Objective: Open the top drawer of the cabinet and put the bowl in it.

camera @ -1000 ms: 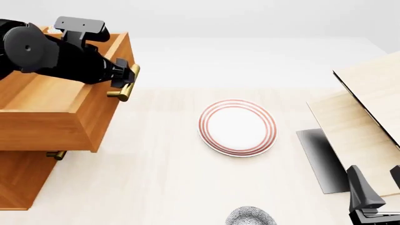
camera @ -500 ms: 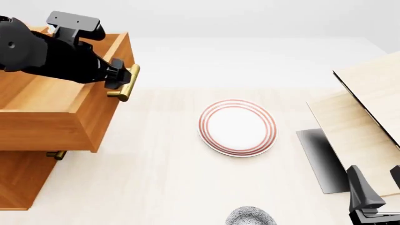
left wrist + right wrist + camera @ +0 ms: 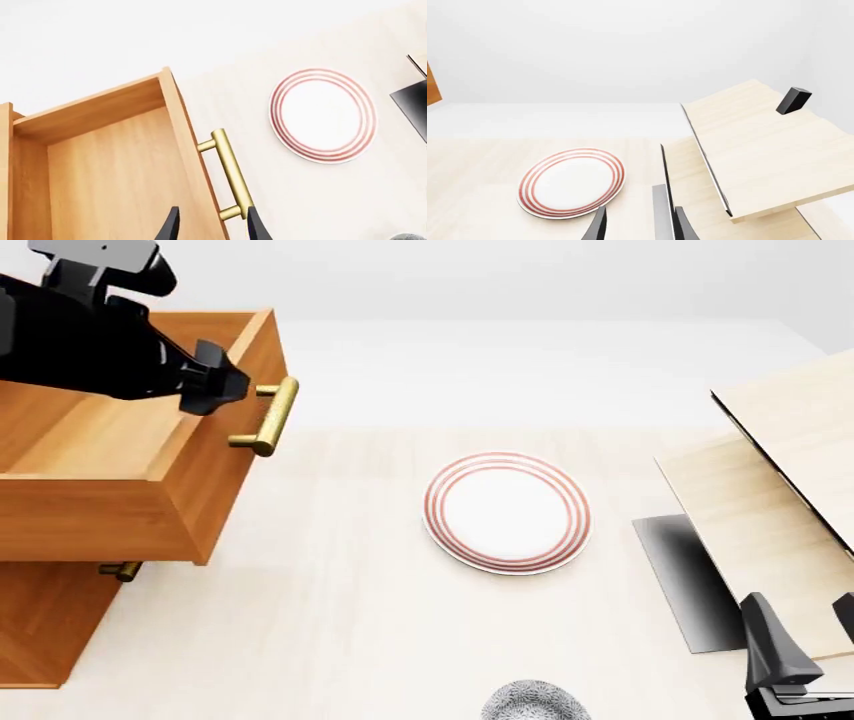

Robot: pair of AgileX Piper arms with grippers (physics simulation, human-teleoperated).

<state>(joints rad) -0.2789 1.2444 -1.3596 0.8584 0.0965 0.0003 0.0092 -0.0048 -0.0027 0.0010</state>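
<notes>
With the top drawer (image 3: pixel 147 440) pulled out, the left gripper (image 3: pixel 214 388) hung with fingers apart above its brass handle (image 3: pixel 274 418), and the bowl (image 3: pixel 537 703), seemingly beside the parted right gripper (image 3: pixel 801 660), wanted a level grasp.

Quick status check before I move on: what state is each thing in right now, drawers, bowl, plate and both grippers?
Top orange-brown wooden drawer: pulled open, nothing visible inside.
Brass bar handle: free, not gripped.
Lower drawer: closed.
Small blue-grey speckled bowl: on the table, outside the drawer.
Flat white plate with red rings: lying flat, bare.
Left gripper: open, off the handle.
Right gripper: open, holding nothing.
</notes>
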